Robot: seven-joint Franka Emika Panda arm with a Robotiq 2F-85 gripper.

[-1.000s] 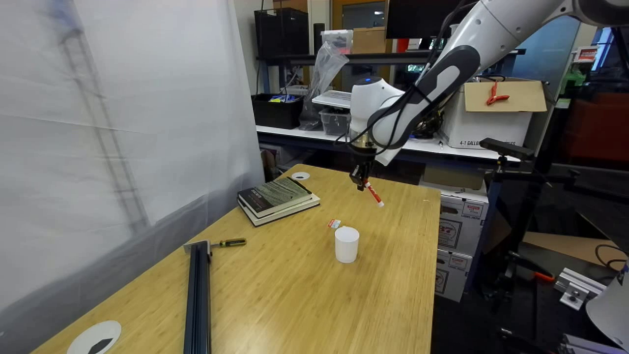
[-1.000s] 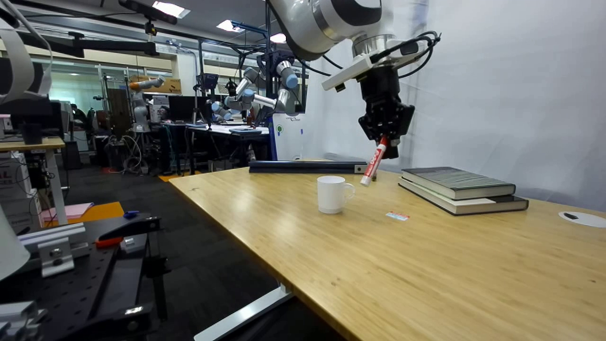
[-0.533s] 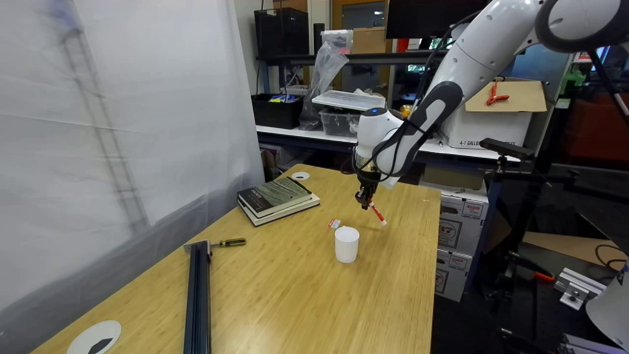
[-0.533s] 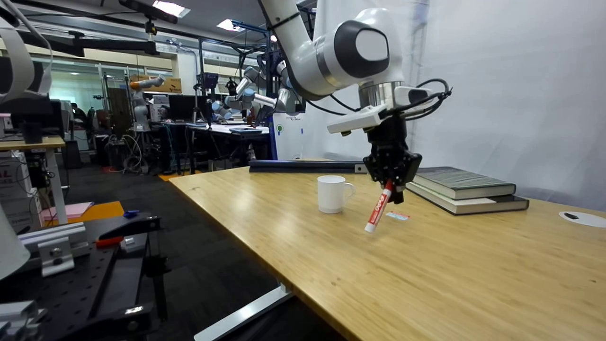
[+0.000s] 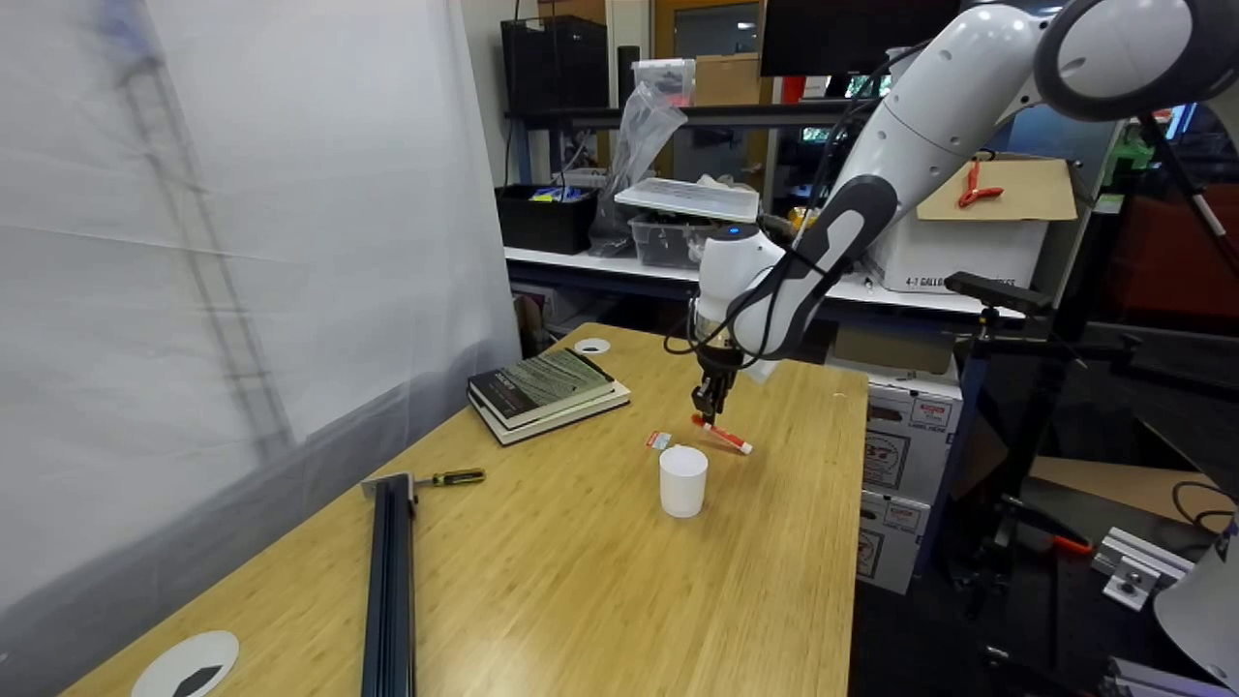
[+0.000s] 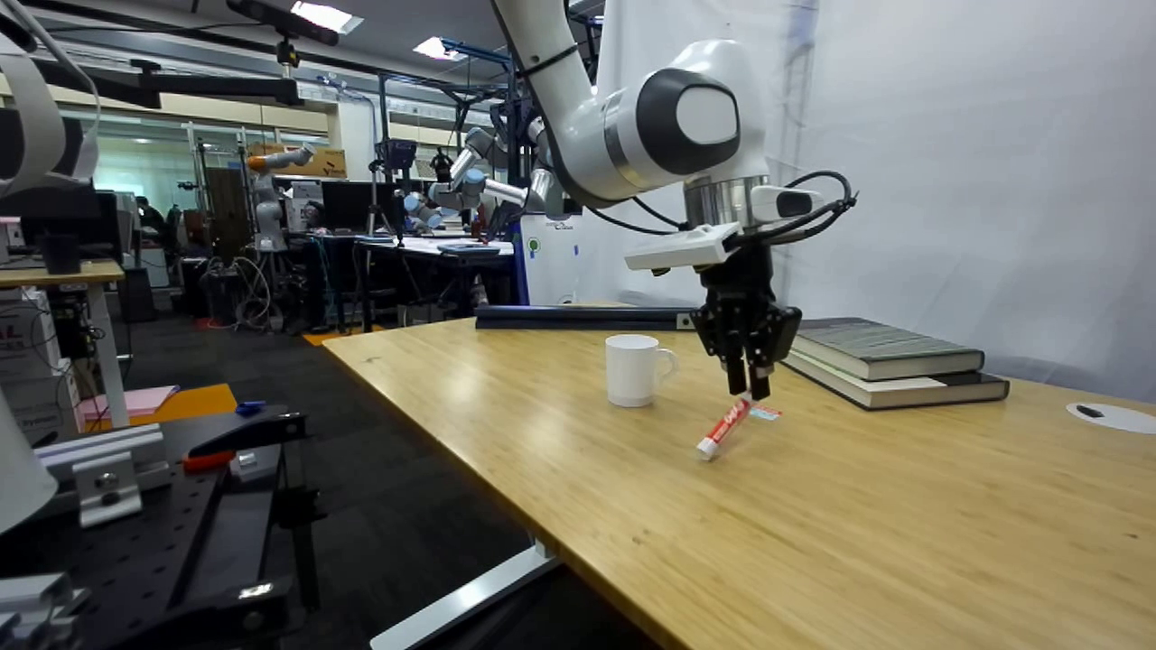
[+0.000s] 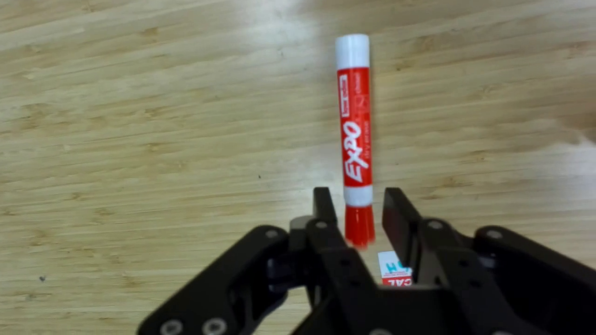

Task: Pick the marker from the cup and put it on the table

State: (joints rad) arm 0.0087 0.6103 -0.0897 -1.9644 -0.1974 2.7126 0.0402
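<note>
Gripper (image 7: pixel 358 200) parted, jaws either side of the red end of the marker (image 7: pixel 356 130), a gap at each. Marker out of the cup (image 6: pixel 629 372), at or just above the bench (image 5: pixel 581 571); settled or not, can't tell. Remaining, I judge: let it lie, rise straight off. Sticker (image 7: pixel 394 269) near the red end, then cup; bare wood towards the bench edge; books (image 5: pixel 542 392) farther off.

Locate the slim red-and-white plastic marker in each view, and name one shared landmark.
In an exterior view: marker, below right of centre, right of the flat red-and-white label.
In an exterior view: marker, below right of centre, left of the label.
In the wrist view: marker, right of centre, above the label.
Shared landmark: label.
</note>
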